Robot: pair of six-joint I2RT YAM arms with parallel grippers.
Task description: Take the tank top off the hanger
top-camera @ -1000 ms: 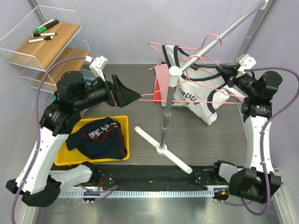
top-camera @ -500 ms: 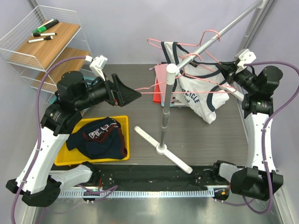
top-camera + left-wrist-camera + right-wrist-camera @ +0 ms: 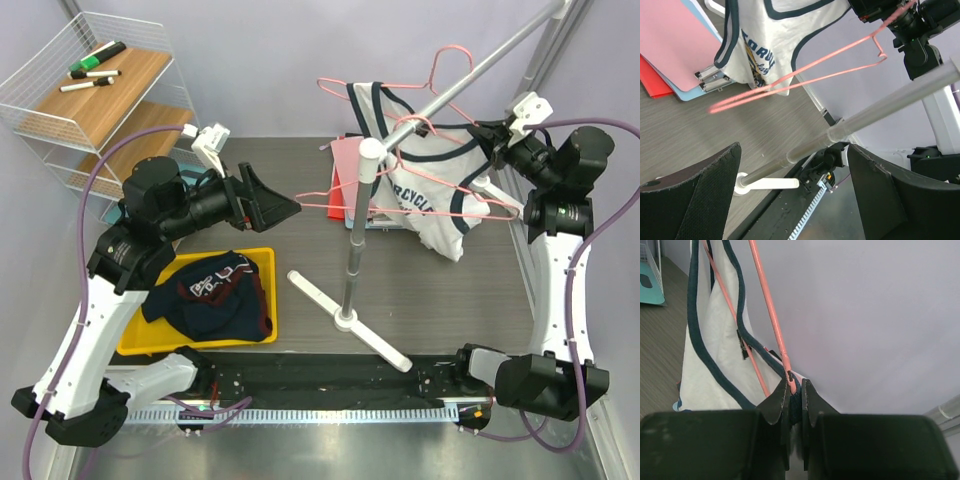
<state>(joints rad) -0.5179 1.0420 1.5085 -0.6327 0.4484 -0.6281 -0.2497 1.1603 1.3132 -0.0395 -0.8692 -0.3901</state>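
Observation:
A white tank top (image 3: 425, 195) with navy trim hangs on a pink wire hanger (image 3: 330, 206) from the slanted rail. My right gripper (image 3: 492, 142) is shut on the tank top's navy strap at the hanger's right end; in the right wrist view the jaws (image 3: 796, 388) pinch the strap against the pink hanger wire (image 3: 767, 305), with the tank top (image 3: 715, 350) hanging to the left. My left gripper (image 3: 288, 207) is open and empty, just left of the bare hanger's left tip. In the left wrist view the gripper (image 3: 792, 152) is below the tank top (image 3: 752, 45) and the hanger (image 3: 805, 70).
A rail stand (image 3: 351, 255) with a white cross base (image 3: 345, 320) stands mid-table. A second, bare pink hanger (image 3: 450, 80) hangs lower on the rail. Pink, red and blue folders (image 3: 345, 165) lie behind. A yellow tray (image 3: 135, 338) holds a dark garment (image 3: 215, 295). A wire shelf (image 3: 90, 90) stands far left.
My right gripper has moved up and slightly right with the strap. The tank top and hanger have shifted up with it. The left arm has barely moved.

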